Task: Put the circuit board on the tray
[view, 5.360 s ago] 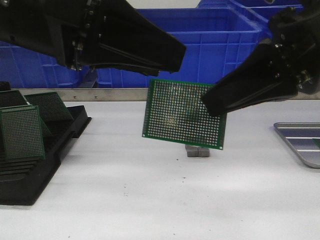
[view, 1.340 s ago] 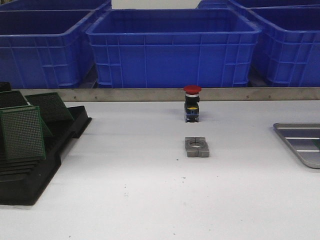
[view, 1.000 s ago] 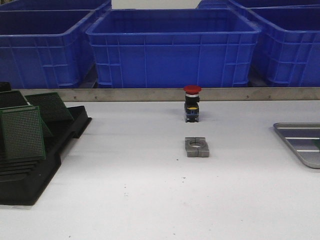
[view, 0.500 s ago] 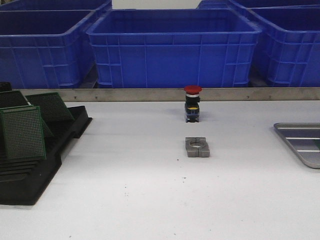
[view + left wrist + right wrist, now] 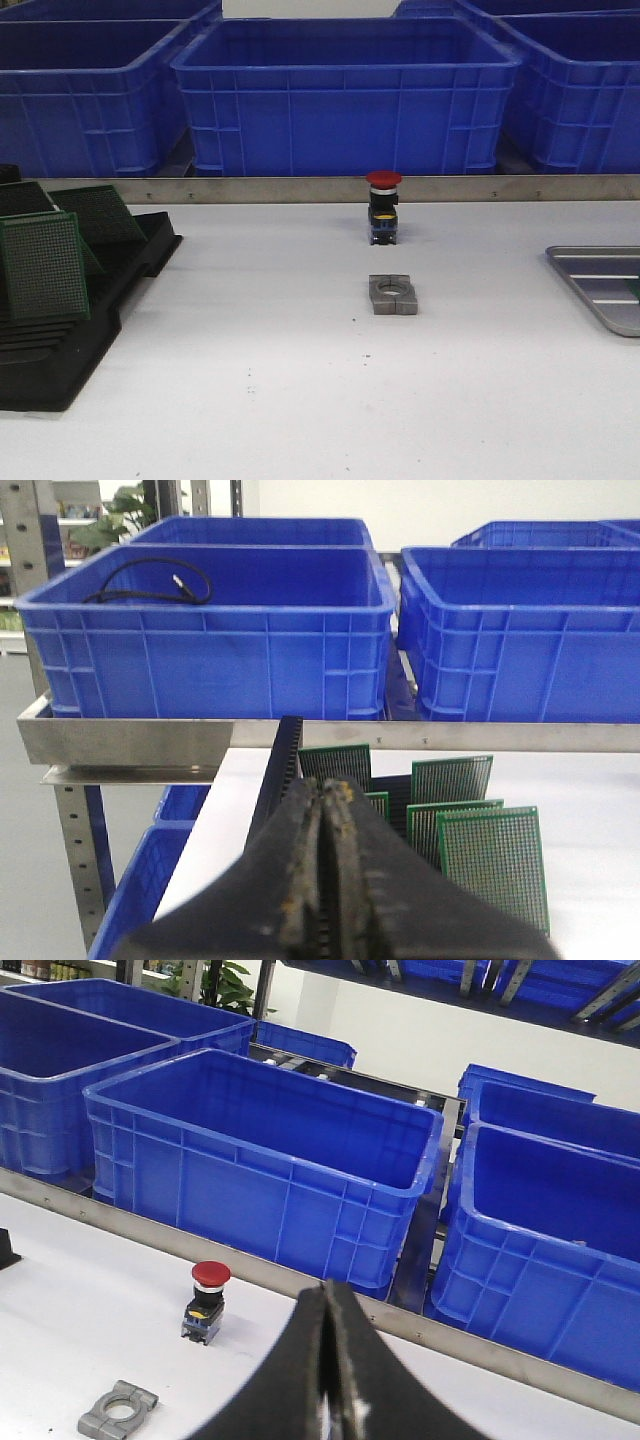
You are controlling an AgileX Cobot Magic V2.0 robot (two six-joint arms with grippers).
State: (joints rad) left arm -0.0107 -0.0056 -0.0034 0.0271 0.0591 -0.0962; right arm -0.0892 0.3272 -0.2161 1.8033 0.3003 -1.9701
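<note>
Left gripper [image 5: 325, 810]: you see its jaws pressed together, gripping nothing.
Right gripper [image 5: 327, 1305]: closed too, empty.
Circuit board [image 5: 42, 266]: spares stand slotted upright in the black rack [image 5: 60, 345] at the tabletop's left edge; five visible from the left wrist.
Tray [image 5: 598, 286]: one, right edge; a green sliver there is probably the delivered board.

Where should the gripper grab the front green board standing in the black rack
Take the front circuit board by its free top edge, coming down from above. It stands nearly upright, leaning in the black rack, its lower edge sits in the slots, and more boards stand close behind it, so only the top is likely clear.
</note>
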